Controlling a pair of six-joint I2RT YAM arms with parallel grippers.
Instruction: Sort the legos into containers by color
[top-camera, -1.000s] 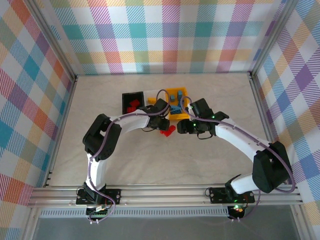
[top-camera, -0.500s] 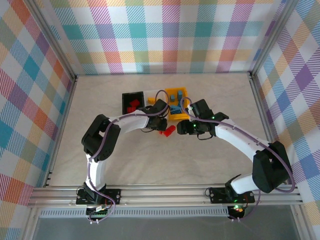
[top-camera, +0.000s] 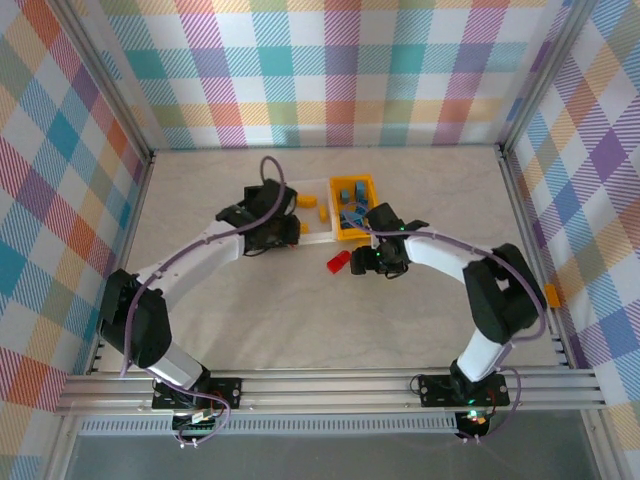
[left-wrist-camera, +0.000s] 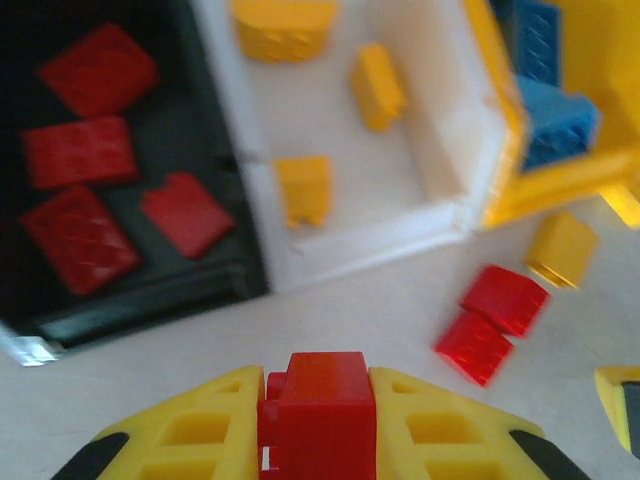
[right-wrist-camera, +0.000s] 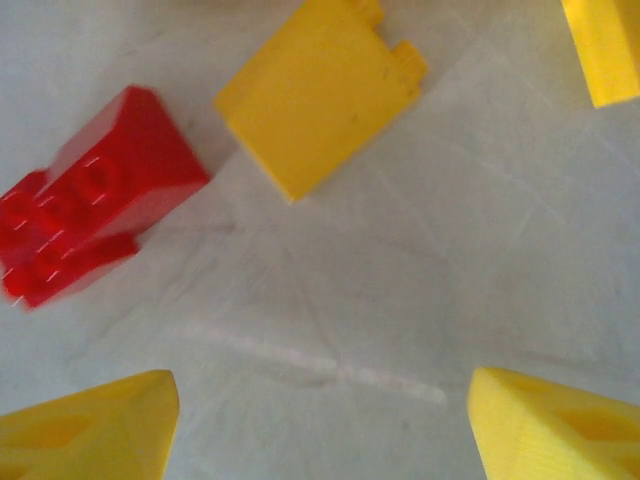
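Pretty far along, judging by the bins. Got a small red studded plastic brick (left-wrist-camera: 322, 380) pinched tight in the left hand (left-wrist-camera: 320, 400), hovering over the tabletop (left-wrist-camera: 350, 310) just short of the bins. Got the right hand (right-wrist-camera: 320, 420) spread wide with nothing in it, low over bare tabletop. Just past it: a loose red studded piece (right-wrist-camera: 95, 225) and a flat yellow plastic brick (right-wrist-camera: 318, 95) right beside each other, both left to sort.

Farther back, counting four red bricks (left-wrist-camera: 78, 150) in the black open-top plastic bin (left-wrist-camera: 150, 295), three yellow ones (left-wrist-camera: 303, 188) in the white bin (left-wrist-camera: 380, 245) touching its side, and blue ones (left-wrist-camera: 545, 100) in the orange-yellow bin (left-wrist-camera: 560, 180) next along. Seeing no mixed colours so far. Guessing the held red goes in with the other reds.

That loose red piece is two bricks stuck together. Can't count the blues, thanks to the frame edge cropping that bin. Can't see into the black bin from overhead, thanks to the left arm (top-camera: 200, 250) sitting over it. Also spotting a yellow sliver (right-wrist-camera: 605, 45) in the right wrist view's top corner, too cropped to name.
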